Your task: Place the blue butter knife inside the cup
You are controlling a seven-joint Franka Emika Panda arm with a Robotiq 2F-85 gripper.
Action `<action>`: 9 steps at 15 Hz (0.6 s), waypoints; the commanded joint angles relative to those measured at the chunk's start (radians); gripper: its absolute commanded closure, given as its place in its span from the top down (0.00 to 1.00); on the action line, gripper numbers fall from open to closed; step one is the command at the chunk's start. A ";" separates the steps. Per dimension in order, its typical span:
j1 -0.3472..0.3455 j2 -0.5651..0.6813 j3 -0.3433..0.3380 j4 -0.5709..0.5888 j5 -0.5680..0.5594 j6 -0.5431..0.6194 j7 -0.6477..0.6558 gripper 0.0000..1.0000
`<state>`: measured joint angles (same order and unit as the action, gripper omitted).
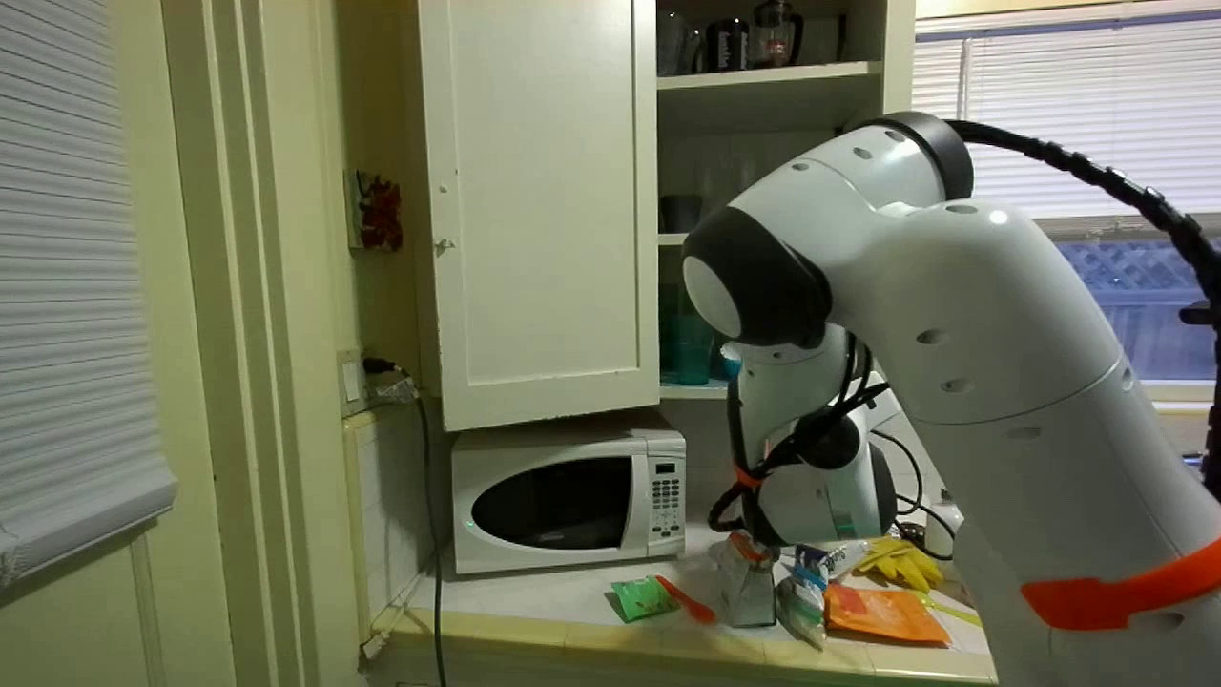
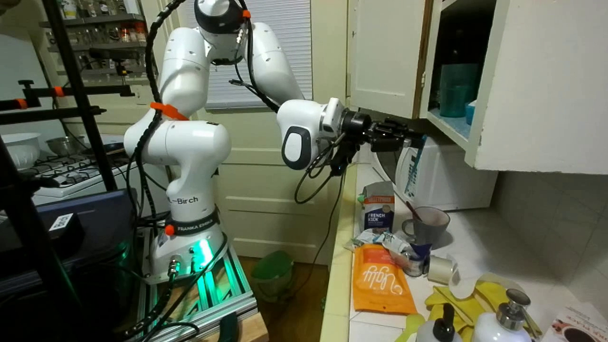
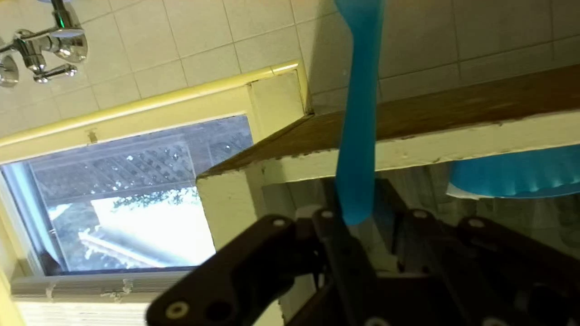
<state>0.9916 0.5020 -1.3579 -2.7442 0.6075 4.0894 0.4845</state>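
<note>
The blue butter knife (image 3: 358,127) stands between the fingers of my gripper (image 3: 355,194) in the wrist view, its rounded end in the jaws and its length running away from them. The fingers are closed on it. In an exterior view my gripper (image 2: 414,138) is high above the counter, level with the cabinet's bottom shelf. The cup, a grey mug (image 2: 434,230) with a handle, stands upright on the counter below it. A dark red utensil (image 2: 412,210) leans inside the cup. The arm hides the gripper in an exterior view, and the cup does not show there.
A coffee bag (image 2: 378,211) and an orange pouch (image 2: 380,280) are near the cup. A microwave (image 1: 568,501) stands behind, below an open cabinet door (image 1: 548,210). Yellow gloves (image 2: 468,301) and a pump bottle (image 2: 501,327) are farther along the counter. The cabinet overhangs the counter.
</note>
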 commanded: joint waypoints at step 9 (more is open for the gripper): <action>-0.165 0.155 0.215 0.037 -0.038 0.129 0.129 0.06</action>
<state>0.8630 0.5662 -1.1645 -2.7330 0.6330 4.2187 0.5011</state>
